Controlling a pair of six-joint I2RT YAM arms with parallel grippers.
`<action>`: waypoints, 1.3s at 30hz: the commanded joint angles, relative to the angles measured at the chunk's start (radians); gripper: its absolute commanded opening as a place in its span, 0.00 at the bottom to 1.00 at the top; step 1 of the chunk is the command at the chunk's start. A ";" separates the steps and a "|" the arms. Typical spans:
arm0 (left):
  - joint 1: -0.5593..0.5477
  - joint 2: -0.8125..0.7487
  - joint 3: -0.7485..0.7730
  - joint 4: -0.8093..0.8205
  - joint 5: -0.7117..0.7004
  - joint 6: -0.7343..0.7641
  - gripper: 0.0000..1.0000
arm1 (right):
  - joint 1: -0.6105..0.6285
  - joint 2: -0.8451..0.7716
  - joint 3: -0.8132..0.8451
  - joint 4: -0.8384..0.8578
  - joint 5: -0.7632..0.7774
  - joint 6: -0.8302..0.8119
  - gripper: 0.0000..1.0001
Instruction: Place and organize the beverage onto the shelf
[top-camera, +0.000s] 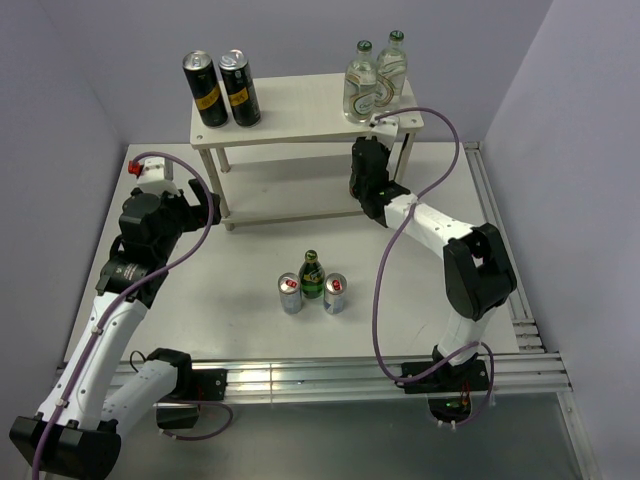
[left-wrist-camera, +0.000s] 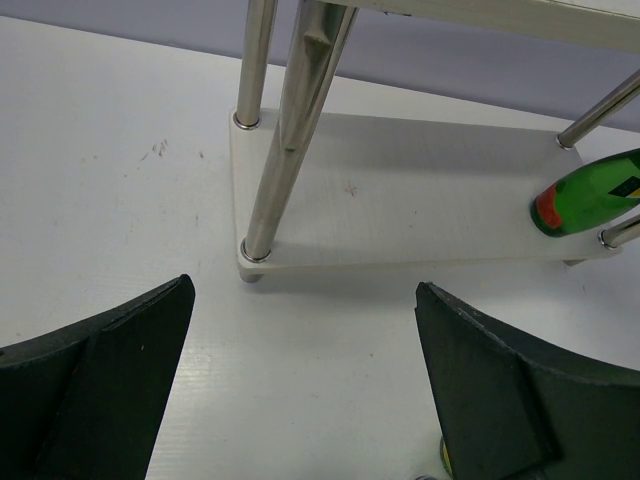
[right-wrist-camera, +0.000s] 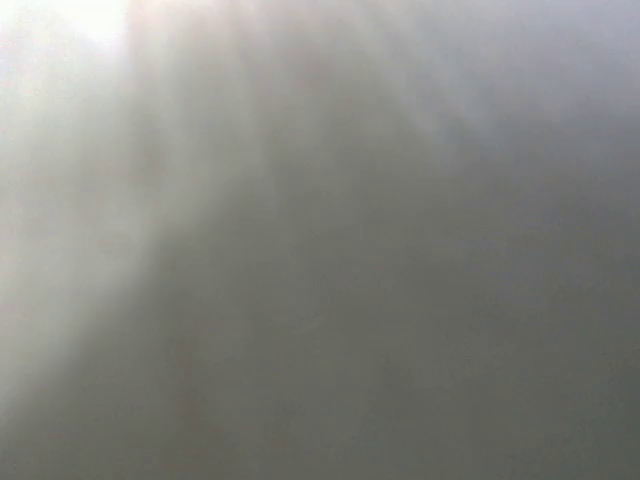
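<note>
The pale shelf (top-camera: 300, 105) stands at the back; its lower board shows in the left wrist view (left-wrist-camera: 400, 200). Two clear bottles (top-camera: 375, 80) stand on the top board's right end. One green bottle (top-camera: 312, 275) stands on the table between two silver red-topped cans (top-camera: 290, 294) (top-camera: 335, 294). A second green bottle (left-wrist-camera: 590, 193) leans over the lower board's right end. My left gripper (left-wrist-camera: 305, 380) is open and empty above the table before the shelf's left legs. My right arm (top-camera: 372, 180) reaches under the top board at the right; its fingers are hidden and its wrist view is a grey blur.
Two tall black cans (top-camera: 222, 88) stand on the top board's left end. Round metal legs (left-wrist-camera: 290, 140) rise just ahead of my left gripper. Grey walls close in at the back and sides. An aluminium rail (top-camera: 350, 365) runs along the near table edge.
</note>
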 joint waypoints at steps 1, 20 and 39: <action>-0.003 -0.011 0.014 0.018 0.013 0.022 0.99 | 0.001 0.009 0.066 0.026 -0.020 -0.031 0.40; -0.003 -0.017 0.016 0.015 0.002 0.025 0.99 | 0.044 -0.087 -0.016 -0.029 -0.011 0.001 0.91; 0.003 -0.017 0.016 0.012 -0.038 0.025 0.99 | 0.442 -0.560 -0.392 -0.204 -0.066 0.223 0.91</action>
